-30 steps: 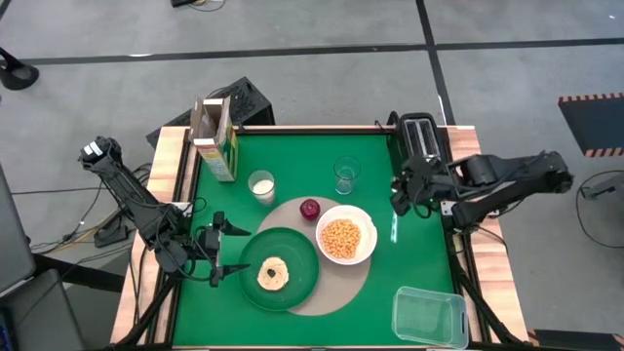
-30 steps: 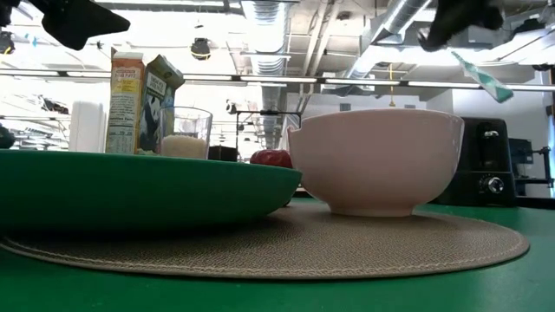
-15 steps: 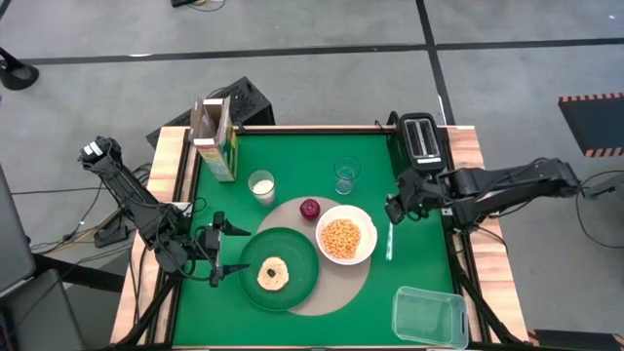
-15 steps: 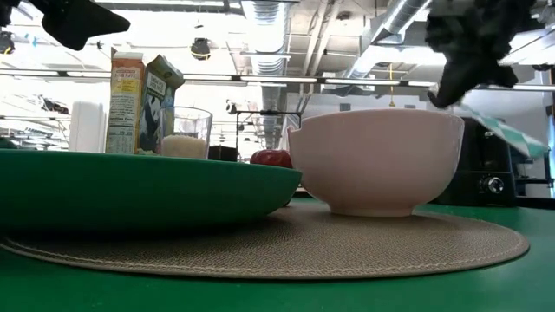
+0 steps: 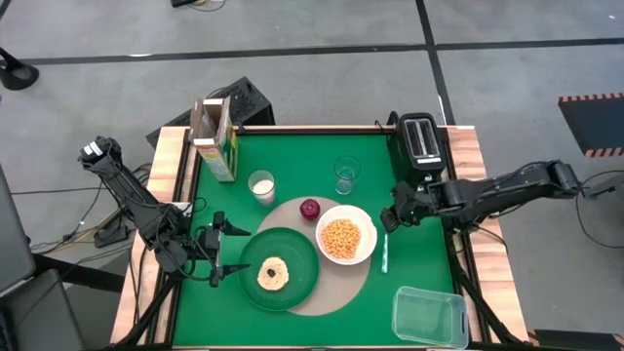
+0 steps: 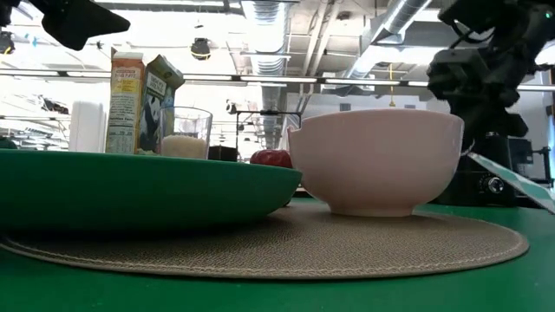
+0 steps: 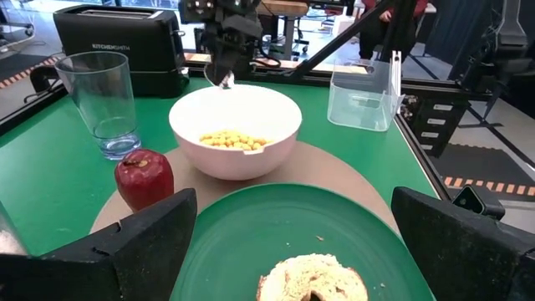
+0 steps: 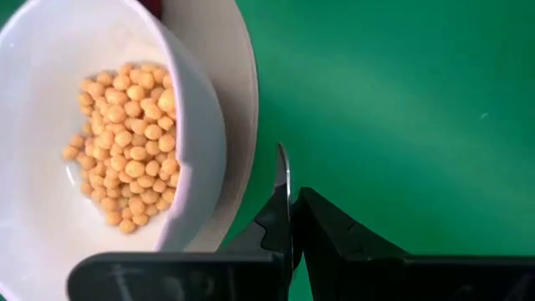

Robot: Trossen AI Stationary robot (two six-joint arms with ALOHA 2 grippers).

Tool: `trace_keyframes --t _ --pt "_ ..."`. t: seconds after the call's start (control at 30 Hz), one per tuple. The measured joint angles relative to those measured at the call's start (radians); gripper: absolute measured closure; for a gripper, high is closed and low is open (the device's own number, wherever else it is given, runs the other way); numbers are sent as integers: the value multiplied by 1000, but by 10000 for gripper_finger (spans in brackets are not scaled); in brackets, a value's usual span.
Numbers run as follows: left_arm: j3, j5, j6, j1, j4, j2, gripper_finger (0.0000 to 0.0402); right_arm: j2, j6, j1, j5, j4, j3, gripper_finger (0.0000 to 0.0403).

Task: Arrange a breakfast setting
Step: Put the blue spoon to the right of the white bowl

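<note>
A dark-green plate (image 5: 300, 255) with a bagel (image 5: 272, 275) and a white bowl (image 5: 344, 238) of cereal stand on the round tan mat (image 5: 336, 285). A clear glass (image 5: 345, 175) and the cereal box (image 5: 214, 138) stand farther back. My right gripper (image 5: 388, 222) is just right of the bowl, shut on a metal spoon (image 5: 383, 255). It also shows in the right wrist view (image 8: 288, 201), next to the bowl (image 8: 100, 142). My left gripper (image 5: 216, 250) is open and empty at the plate's left side, its fingers (image 7: 125, 247) wide apart. My right gripper pinches the spoon between its two fingers at one end (image 8: 284, 194), seen edge-on. The rest of the spoon (image 6: 512, 178) sticks out past the fingertips toward the table's near edge, slanting down. Whether its low end touches the table, I cannot tell.
A glass of milk (image 5: 260, 185) and a red apple (image 5: 310, 209) are behind the plate. A black toaster (image 5: 421, 136) stands at the far right. A clear plastic tub (image 5: 429, 314) sits at the near right corner. Bare green table (image 5: 409, 263) lies right of the mat.
My right gripper has come down and moved toward the table's near-left, toward the bowl's right side, still shut on the spoon. The spoon has gone down with it and now slants down beside the mat's right edge.
</note>
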Motion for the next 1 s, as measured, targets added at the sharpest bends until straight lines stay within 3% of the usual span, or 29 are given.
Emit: trace_keyframes --t 0.43,1.0 --pt "0 -3 0 0 0 0 15 2 54 -12 -97 273 -182 360" --pt "0 1 0 26 0 0 15 5 17 -28 -101 379 -264 358"
